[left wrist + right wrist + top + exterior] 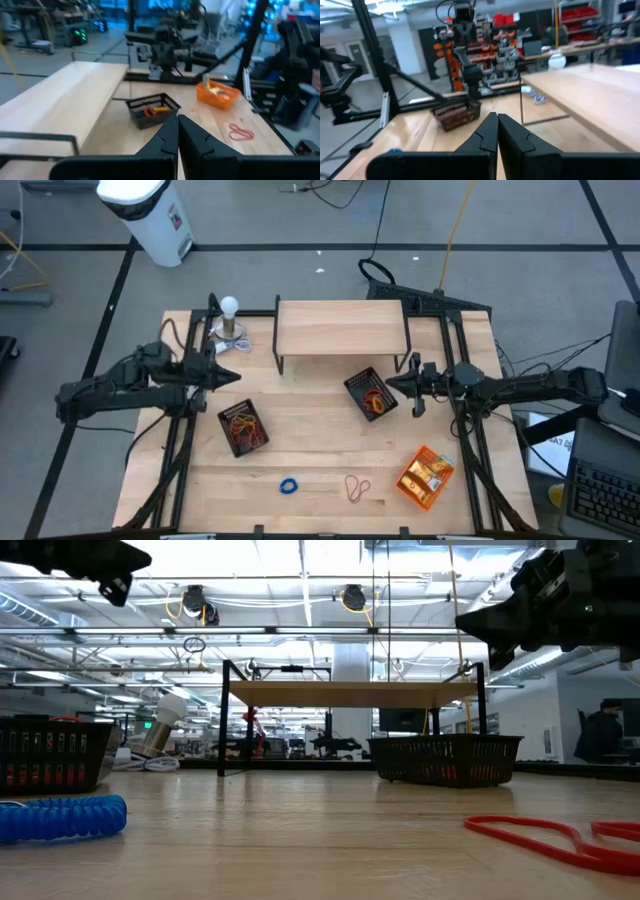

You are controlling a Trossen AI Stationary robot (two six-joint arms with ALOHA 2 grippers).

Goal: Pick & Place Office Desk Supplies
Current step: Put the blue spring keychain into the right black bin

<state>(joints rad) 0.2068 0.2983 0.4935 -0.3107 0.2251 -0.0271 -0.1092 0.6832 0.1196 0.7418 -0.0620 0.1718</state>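
A: High view first: what is lying loose, and which way from the claws?

B: Two bands are lying on the near strip of the surface [320, 430]. The blue rubber band [289, 486] is sitting as a small bunched coil, and the red rubber band [357, 487] is stretching out just beside it, its long axis running roughly toward the near edge. More bands are resting in the left mesh tray [243, 427] and in the right mesh tray [370, 392], and the yellow-and-white packets [428, 475] are sitting in the orange tray [424, 477] near the right corner.

A: Which arm is nearer the loose ones?

B: Both are well apart from them. The left claw [226, 377] is hovering just behind the left mesh tray, so the blue band is lying forward of it and slightly to the right. The right claw [397, 385] is hanging beside the right mesh tray, so the red band is lying forward and to its left. I'd judge left for blue, right for red, though it is close.

A: Poses and fingers?

B: Both arms are reaching inward, held high off the surface. Both claws are clenched with nothing between the fingers; a band would be thin to spot, but I see none.
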